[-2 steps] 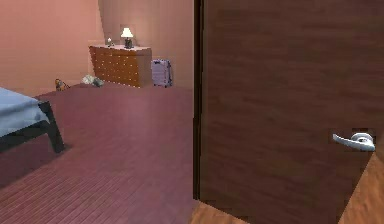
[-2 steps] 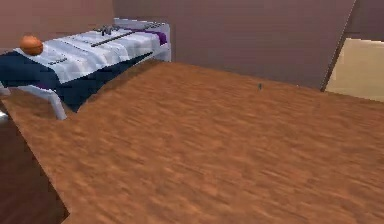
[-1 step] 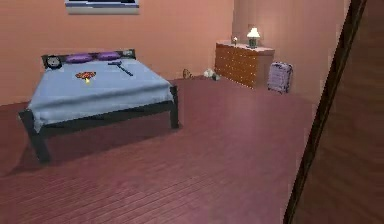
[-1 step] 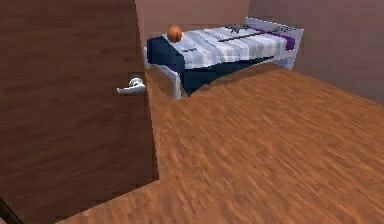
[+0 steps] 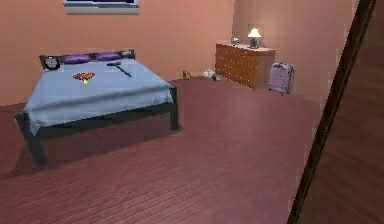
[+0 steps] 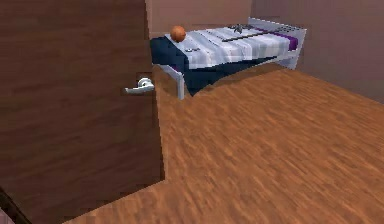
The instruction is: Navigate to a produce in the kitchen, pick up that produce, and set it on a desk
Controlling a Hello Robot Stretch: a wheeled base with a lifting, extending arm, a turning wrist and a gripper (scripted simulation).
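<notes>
Where the produce lies cannot be told, nor how the gripper's fingers stand. In the arm side view an orange round thing (image 6: 177,34) rests on the near corner of a bed (image 6: 225,48) with a striped blue cover, beyond a dark brown door (image 6: 70,90) with a silver handle (image 6: 141,87). In the forward view a bed with a pale blue cover (image 5: 95,95) carries two purple pillows (image 5: 78,59), a clock (image 5: 50,63) stands at its head, and a dresser (image 5: 240,64) with a lamp (image 5: 254,37) stands by the far wall, a suitcase (image 5: 281,78) just beside it.
</notes>
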